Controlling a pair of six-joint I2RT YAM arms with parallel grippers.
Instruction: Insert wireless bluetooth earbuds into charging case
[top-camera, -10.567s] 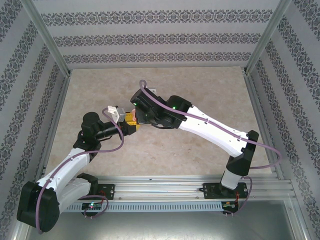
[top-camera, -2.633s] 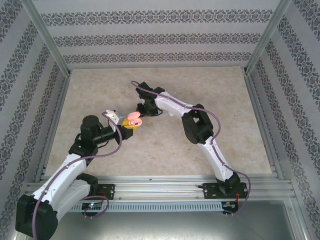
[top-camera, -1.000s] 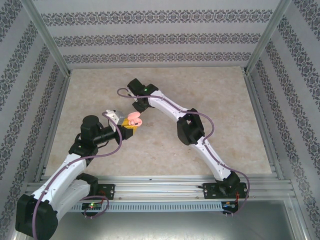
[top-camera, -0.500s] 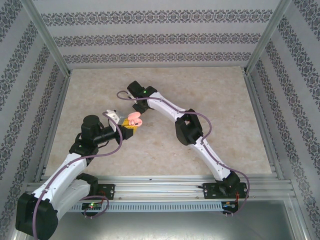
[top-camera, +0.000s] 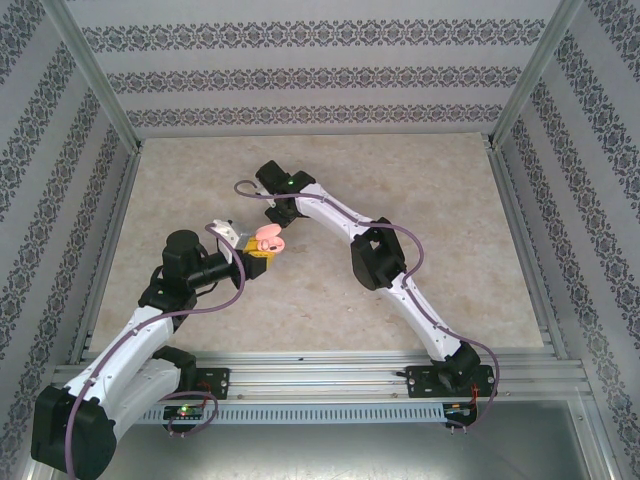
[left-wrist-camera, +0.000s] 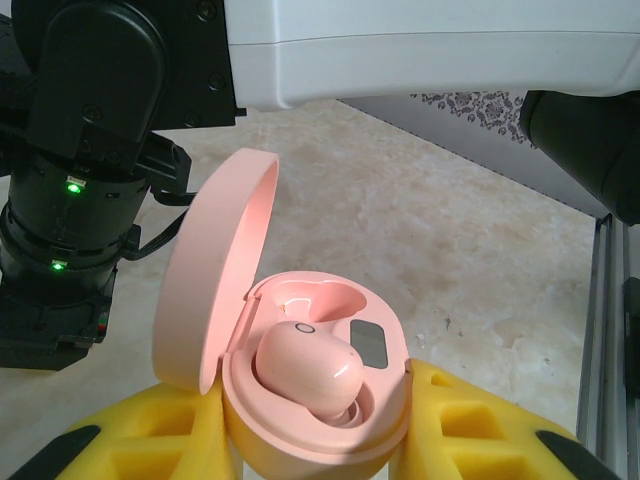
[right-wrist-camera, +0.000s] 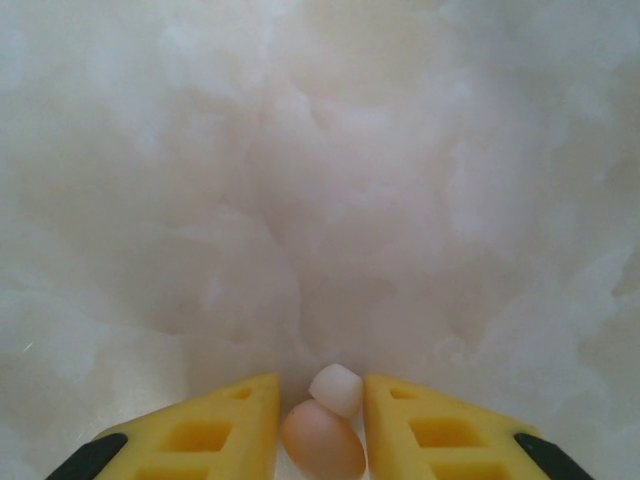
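Left of the table's (top-camera: 430, 200) middle, the left gripper (left-wrist-camera: 310, 455) pinches a glossy, rounded pink case (left-wrist-camera: 215, 270) between blocky yellow fingers (left-wrist-camera: 470, 425) with moulded recesses. The case's domed lid stands open, and one smooth pink bud (left-wrist-camera: 305, 368) sits in the near well, with a second hollow well behind it. Just beyond, toward the far edge, the right gripper (right-wrist-camera: 322, 425) points down at the marbled beige surface, its matching yellow fingers closed on a second bud (right-wrist-camera: 322, 442), egg-shaped and pink with a pale, soft-looking white tip (right-wrist-camera: 336, 388).
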